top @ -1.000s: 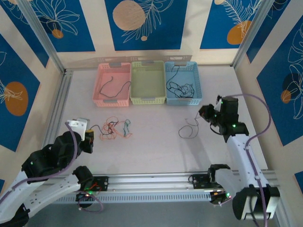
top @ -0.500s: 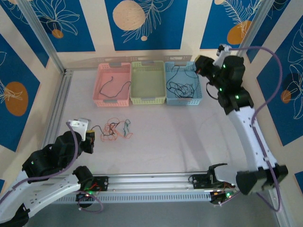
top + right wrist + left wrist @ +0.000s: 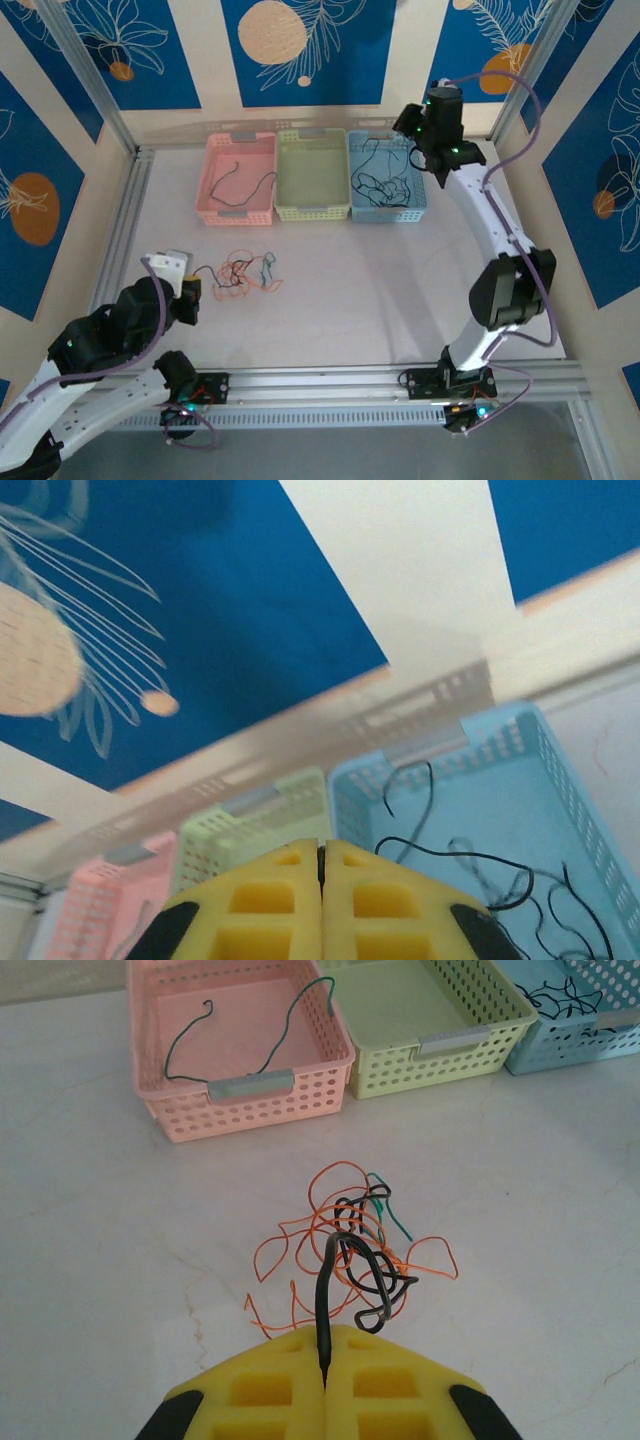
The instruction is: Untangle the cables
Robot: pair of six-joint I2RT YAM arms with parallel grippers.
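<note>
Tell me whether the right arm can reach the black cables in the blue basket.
Probably yes. The right gripper hovers over the open-topped blue basket, nothing covers the black cables; its shut jaws would need opening first.

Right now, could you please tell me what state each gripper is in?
Left gripper: closed on a black cable.
Right gripper: closed, nothing seen in it.

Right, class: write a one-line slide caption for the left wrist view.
Left end effector pinching a black cable at the tangle, pink basket beyond.
</note>
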